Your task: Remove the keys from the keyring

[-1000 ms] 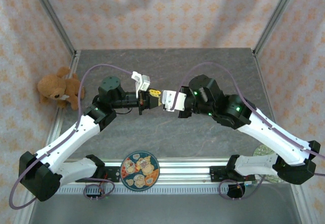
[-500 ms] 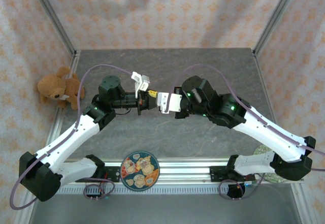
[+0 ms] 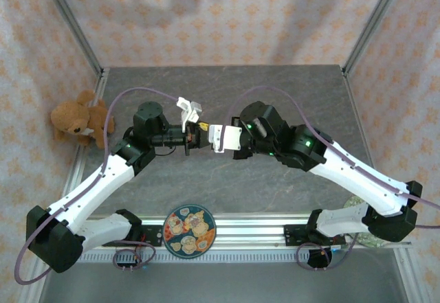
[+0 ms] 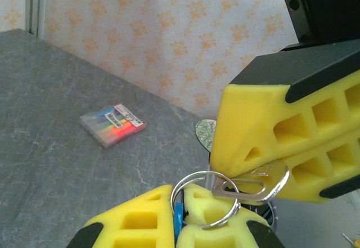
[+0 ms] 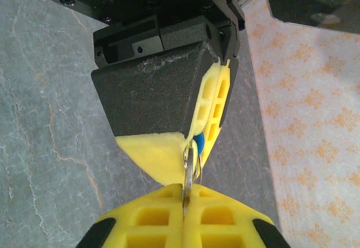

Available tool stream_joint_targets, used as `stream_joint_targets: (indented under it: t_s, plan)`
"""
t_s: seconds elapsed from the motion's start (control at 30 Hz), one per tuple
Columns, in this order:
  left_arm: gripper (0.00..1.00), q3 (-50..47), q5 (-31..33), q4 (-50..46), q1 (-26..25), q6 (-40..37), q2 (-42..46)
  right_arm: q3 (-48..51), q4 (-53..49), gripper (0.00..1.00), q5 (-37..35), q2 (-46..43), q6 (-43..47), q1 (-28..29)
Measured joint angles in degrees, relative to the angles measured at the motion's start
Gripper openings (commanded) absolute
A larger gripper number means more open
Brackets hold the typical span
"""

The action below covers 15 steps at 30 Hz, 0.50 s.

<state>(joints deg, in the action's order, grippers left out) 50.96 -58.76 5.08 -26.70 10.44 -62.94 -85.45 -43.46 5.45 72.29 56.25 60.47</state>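
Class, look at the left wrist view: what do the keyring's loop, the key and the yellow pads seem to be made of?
The keyring looks like silvery steel wire; it glints. The key is thin, flat pale metal with a dull sheen. The pads are matte yellow with moulded cut-outs, probably soft plastic or rubber.

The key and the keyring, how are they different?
The key is flat, long and pale; the keyring is a thin round loop with a blue tag. The right gripper pinches the key; the left gripper pinches the keyring's tag. Both are shiny metal, linked together.
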Motion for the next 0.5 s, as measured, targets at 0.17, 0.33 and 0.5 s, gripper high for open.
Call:
stream_joint_targets:
  t_s: [0.17,0.33,0.5]
  plan:
    - [0.00,0.00,0.07,-1.31,0.26,0.00,0.00,-0.02,0.17,0.00,-0.09,0.87,0.04,0.00]
    - [0.00,0.00,0.28,-2.32,0.61,0.00,0.02,-0.31,0.28,0.00,-0.33,1.77,0.22,0.00]
    - [0.00,0.00,0.68,-2.38,1.01,0.00,0.15,-0.55,1.31,0.00,-0.48,2.34,-0.28,0.00]
